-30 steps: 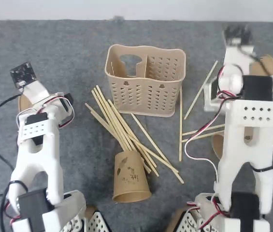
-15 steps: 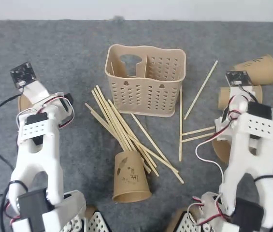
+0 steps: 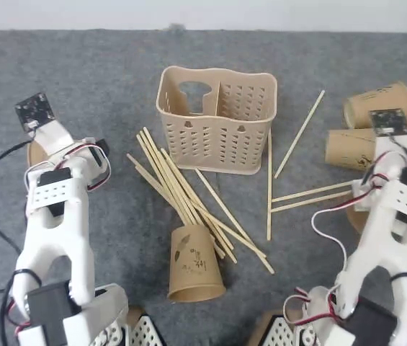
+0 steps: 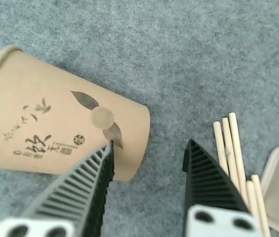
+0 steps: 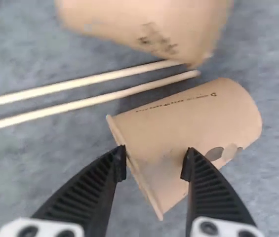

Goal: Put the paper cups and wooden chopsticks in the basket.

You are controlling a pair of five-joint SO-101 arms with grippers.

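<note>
Twice hovering with jaws spread above a tipped cup, once at each side edge of the grey surface. Beginning at the left edge: hovering the left gripper released and wide over a paper cup lying on its side, one finger above its narrow end, the other above bare surface beside some chopstick tips; unable to tell contact. Moving toward the middle: finding a loose bundle of wooden chopsticks fanning from just beside the basket toward the near edge, passing the narrow end of a second cup lying on its side near the middle of that edge. Seeing the basket standing upright toward the far edge, split into two compartments. Continuing right: noting a single chopstick lying just beside the basket's right wall, a slanted chopstick a little farther out, and a pair of chopsticks lying side by side, pointing at the right edge. Spotting a far cup and a nearer cup on their sides, close together by the far right corner. Ending at the right edge: holding the right gripper unclenched, grasping nothing, above the wide rim end of a fifth cup lying on its side, the pair's tips just beside it.
</note>
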